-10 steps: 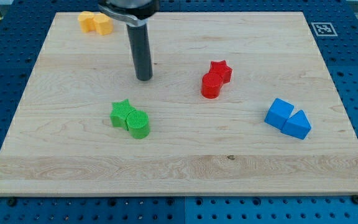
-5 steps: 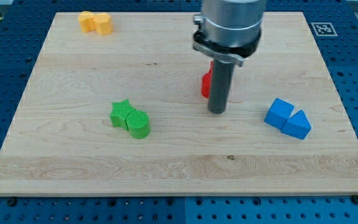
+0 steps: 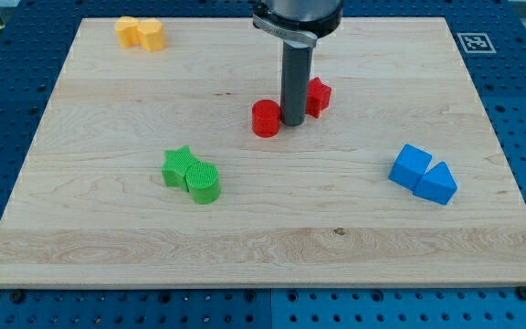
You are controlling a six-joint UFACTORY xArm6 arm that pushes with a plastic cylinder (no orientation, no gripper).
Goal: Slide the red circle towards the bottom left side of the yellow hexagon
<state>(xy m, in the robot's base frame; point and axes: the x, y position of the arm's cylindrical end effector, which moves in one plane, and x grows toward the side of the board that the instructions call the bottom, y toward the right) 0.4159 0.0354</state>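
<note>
The red circle (image 3: 266,119) sits a bit above the surface's middle, nearer the top edge than the bottom, well apart from its goal. Our tip (image 3: 292,122) stands just on its right side, touching or nearly so, wedged btwn the circle and the red star (image 3: 317,96), which the rod partly hides. That placing makes sense: w/ the tip on the circle's right, a push sends it toward the left edge, i.e. roughly toward the yellow pair. The tool is a plain rod, no jaws, so nothing to open or close and it holds nothing; it only presses sideways.

The yellow hexagon (image 3: 152,35) lies near the top left corner, touching a 2nd yellow block (image 3: 130,31) on its left whose shape we can't make out. We judge the circle has most of the way to go, and it needs an up-left heading, so the tip prob. has to work more toward the circle's lower right to steer it.

Further out, a green star (image 3: 179,164) and green cylinder (image 3: 204,182) sit touching, left of centre and toward the bottom edge, below the likely path, so little risk there. A blue cube (image 3: 411,166) and blue triangle (image 3: 438,183) sit touching near the right edge, out of the way.
</note>
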